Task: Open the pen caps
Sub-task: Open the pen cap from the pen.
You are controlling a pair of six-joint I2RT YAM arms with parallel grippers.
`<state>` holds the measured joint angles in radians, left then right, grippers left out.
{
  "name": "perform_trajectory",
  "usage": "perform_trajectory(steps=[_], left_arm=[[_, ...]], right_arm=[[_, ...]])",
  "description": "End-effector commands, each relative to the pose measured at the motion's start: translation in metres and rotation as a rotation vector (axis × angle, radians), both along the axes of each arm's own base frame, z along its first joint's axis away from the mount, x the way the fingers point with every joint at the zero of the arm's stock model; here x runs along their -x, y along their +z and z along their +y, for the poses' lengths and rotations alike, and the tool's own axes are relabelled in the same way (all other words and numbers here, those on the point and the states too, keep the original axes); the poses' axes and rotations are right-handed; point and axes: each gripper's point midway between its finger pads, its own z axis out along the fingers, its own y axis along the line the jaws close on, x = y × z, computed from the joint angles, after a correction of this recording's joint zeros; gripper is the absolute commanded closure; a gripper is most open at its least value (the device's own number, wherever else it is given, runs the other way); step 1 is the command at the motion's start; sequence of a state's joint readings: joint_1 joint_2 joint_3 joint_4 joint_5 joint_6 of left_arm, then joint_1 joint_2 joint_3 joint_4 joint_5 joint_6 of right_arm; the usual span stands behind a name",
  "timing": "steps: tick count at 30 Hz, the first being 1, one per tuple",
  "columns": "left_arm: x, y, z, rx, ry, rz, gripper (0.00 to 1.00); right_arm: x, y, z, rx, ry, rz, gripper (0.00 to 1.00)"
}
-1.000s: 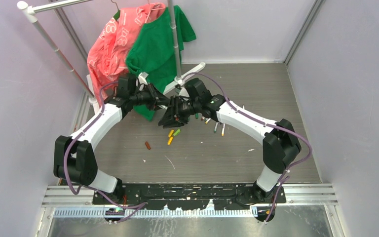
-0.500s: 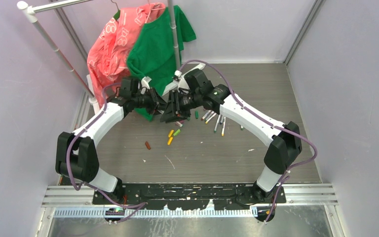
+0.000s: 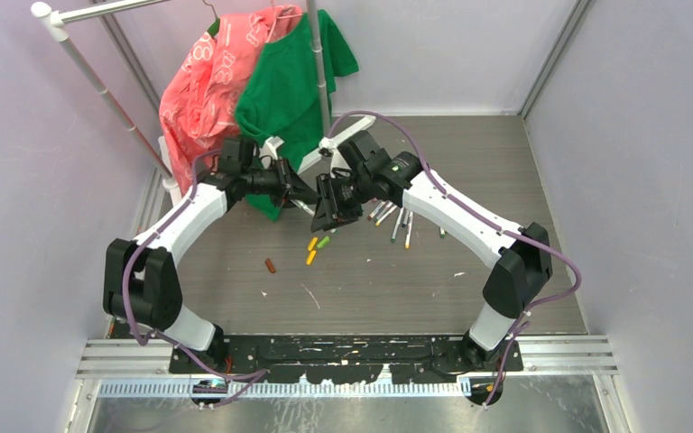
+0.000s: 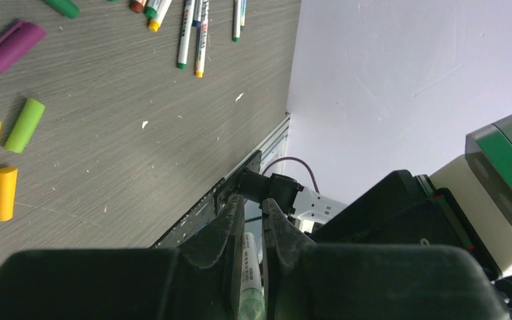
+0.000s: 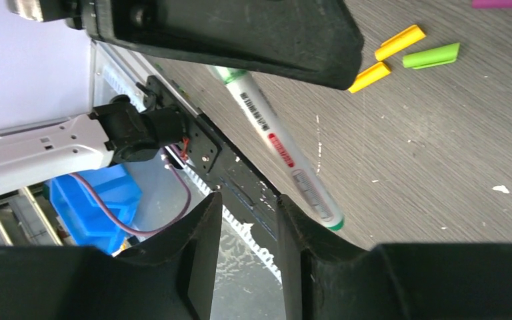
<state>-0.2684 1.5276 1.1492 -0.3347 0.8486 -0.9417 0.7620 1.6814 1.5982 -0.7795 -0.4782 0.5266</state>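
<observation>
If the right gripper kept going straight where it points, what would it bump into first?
Likely the green-tipped white marker pen, which the left gripper clamps just ahead of the right gripper. Depth is unclear, so it might just miss.

The tabletop (image 3: 397, 280) is showing matt, scuffed grey wood grain; the pen caps (image 4: 25, 125) are looking like smooth plastic; the pen (image 5: 283, 148) is showing a glossy white barrel.

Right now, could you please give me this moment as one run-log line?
left jaws: shut on pen | right jaws: open, empty | loose caps on table
</observation>
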Motion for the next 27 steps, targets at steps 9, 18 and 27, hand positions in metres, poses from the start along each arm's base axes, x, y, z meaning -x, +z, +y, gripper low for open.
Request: perform_trajectory(steps=[9,18,27], left_arm=[[0.011,0.017,-0.003,0.029,-0.092,-0.01,1.0],[0.013,0.008,-0.002,0.013,-0.106,0.008,1.0],[0.015,0.018,-0.005,0.044,-0.122,0.009,1.0]], right_arm=[[-0.009,0.025,-0.019,0.036,0.02,-0.176,0.58],[-0.01,0.042,-0.023,0.031,0.027,-0.221,0.58],[-0.015,0.023,-0.014,0.047,0.054,-0.199,0.57]])
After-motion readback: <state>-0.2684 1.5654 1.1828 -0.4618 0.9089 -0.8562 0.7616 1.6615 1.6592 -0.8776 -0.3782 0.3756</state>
